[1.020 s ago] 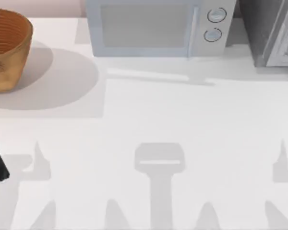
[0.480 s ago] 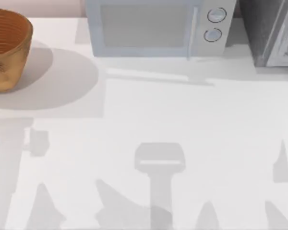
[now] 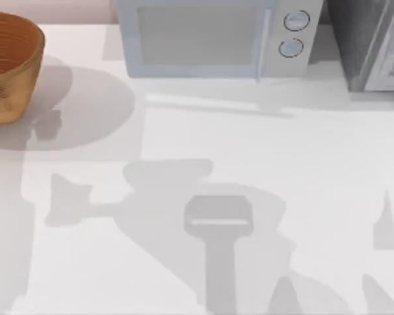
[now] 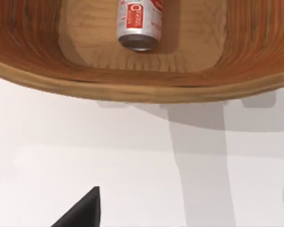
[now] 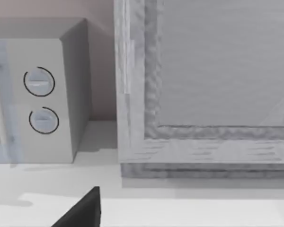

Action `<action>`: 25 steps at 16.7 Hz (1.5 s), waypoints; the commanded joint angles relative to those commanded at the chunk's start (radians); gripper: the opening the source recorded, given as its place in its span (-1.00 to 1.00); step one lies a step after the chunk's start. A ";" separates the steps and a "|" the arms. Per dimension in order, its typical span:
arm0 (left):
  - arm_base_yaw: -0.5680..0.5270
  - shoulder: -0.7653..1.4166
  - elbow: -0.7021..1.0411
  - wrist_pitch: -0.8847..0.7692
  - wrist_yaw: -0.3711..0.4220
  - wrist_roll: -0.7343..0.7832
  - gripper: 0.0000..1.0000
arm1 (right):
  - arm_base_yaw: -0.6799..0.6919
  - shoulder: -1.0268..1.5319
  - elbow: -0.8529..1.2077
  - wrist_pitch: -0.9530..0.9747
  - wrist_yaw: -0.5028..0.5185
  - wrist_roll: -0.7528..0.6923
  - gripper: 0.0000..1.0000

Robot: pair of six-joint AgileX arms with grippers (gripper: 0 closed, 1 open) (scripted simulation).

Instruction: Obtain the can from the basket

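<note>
Basket (image 3: 10,65) sits at about ten o'clock on the white table (image 3: 262,164) in the top view, at the left edge, its orange-brown ribbed wall casting a broad shadow to the right. In the left wrist view the same basket (image 4: 28,71) opens below the camera, and the can (image 4: 138,23) lies on its side on the basket floor, its dull metal end facing the near rim, white label with red marks upward. One dark fingertip (image 4: 83,210) of the left gripper shows over the bare table just outside the rim; whether that gripper is wide or narrow cannot be told. A microwave (image 3: 213,36) stands at twelve o'clock, a grey cabinet (image 3: 371,42) at two o'clock. The right wrist view faces both, with a dark fingertip (image 5: 83,210) low in frame, its spread likewise unclear.
</note>
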 joint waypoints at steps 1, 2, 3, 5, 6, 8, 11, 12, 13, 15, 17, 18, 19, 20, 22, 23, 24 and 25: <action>0.006 0.095 0.101 -0.045 0.004 0.010 1.00 | 0.000 0.000 0.000 0.000 0.000 0.000 1.00; 0.012 0.188 0.200 -0.088 0.009 0.020 1.00 | 0.000 0.000 0.000 0.000 0.000 0.000 1.00; 0.018 0.278 0.296 -0.129 0.013 0.031 1.00 | 0.000 0.000 0.000 0.000 0.000 0.000 1.00; 0.028 0.449 0.477 -0.205 0.022 0.050 1.00 | 0.000 0.000 0.000 0.000 0.000 0.000 1.00; 0.032 0.529 0.561 -0.239 0.026 0.059 1.00 | 0.000 0.000 0.000 0.000 0.000 0.000 1.00; 0.038 0.670 0.710 -0.298 0.034 0.077 1.00 | 0.000 0.000 0.000 0.000 0.000 0.000 1.00; 0.044 0.832 0.881 -0.363 0.044 0.098 1.00 | 0.000 0.000 0.000 0.000 0.000 0.000 1.00; 0.045 0.869 0.920 -0.377 0.046 0.103 1.00 | 0.000 0.000 0.000 0.000 0.000 0.000 1.00; 0.046 0.896 0.949 -0.387 0.048 0.107 1.00 | 0.000 0.000 0.000 0.000 0.000 0.000 1.00; 0.046 0.925 0.978 -0.397 0.049 0.111 1.00 | 0.000 0.000 0.000 0.000 0.000 0.000 1.00; 0.046 0.925 0.978 -0.397 0.049 0.111 1.00 | 0.000 0.000 0.000 0.000 0.000 0.000 1.00; 0.046 0.925 0.978 -0.397 0.049 0.111 1.00 | 0.000 0.000 0.000 0.000 0.000 0.000 1.00; 0.046 0.925 0.978 -0.397 0.049 0.111 1.00 | 0.000 0.000 0.000 0.000 0.000 0.000 1.00; 0.040 0.924 0.975 -0.396 0.048 0.110 1.00 | 0.000 0.000 0.000 0.000 0.000 0.000 1.00; 0.042 0.931 0.963 -0.378 0.049 0.107 1.00 | 0.000 0.000 0.000 0.000 0.000 0.000 1.00; 0.041 0.940 0.949 -0.354 0.049 0.106 1.00 | 0.000 0.000 0.000 0.000 0.000 0.000 1.00; 0.040 0.951 0.932 -0.324 0.049 0.105 1.00 | 0.000 0.000 0.000 0.000 0.000 0.000 1.00; 0.039 0.963 0.914 -0.290 0.049 0.104 1.00 | 0.000 0.000 0.000 0.000 0.000 0.000 1.00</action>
